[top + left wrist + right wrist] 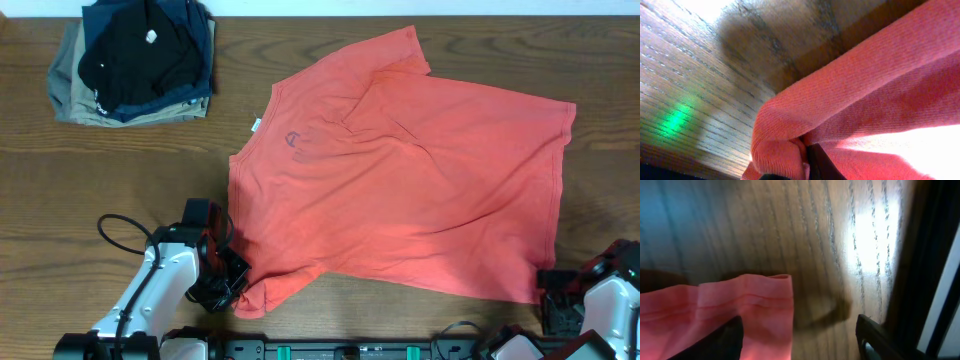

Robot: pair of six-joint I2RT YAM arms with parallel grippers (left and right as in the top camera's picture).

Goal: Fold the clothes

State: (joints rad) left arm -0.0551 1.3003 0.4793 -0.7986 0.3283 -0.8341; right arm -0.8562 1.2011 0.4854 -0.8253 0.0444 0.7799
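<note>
**Wooden desk: one shirt spread out, one folded stack**

The brown wood-grain desk [120,180] carries two things. A coral-red T-shirt [420,170] lies spread across the middle and right side. It is loosely creased and reaches from close to the far edge down almost to the near edge. In the far left corner sits a stack of folded garments [135,60], black on top, navy under it and khaki at the bottom, apart from the T-shirt.
</note>
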